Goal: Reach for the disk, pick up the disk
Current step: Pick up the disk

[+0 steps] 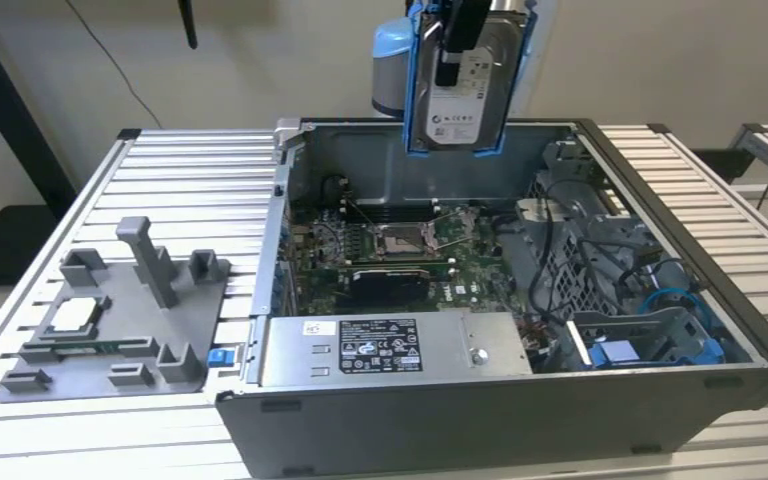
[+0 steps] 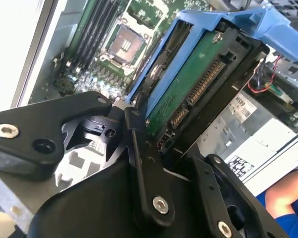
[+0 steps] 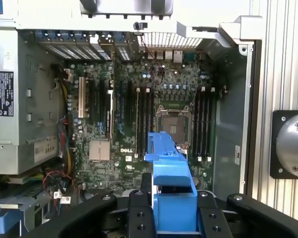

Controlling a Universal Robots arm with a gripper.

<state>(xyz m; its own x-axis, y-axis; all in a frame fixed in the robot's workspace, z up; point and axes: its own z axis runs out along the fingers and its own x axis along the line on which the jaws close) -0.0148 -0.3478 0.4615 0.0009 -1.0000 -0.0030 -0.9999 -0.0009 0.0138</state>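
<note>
Disk held clear above the open case

The gripper (image 2: 156, 141) pinches the disk (image 1: 462, 90) by its edge, apparently squarely; keep it vertical, with the motherboard (image 3: 139, 114) directly below.

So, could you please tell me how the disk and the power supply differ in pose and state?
The disk hangs upright above the case, clamped in the gripper; the power supply lies flat, mounted inside it. The disk sits in a blue frame; the power supply has none. Both are grey metal with labels.

Disk (image 1: 471, 95): silver metal, blue plastic frame.
</note>
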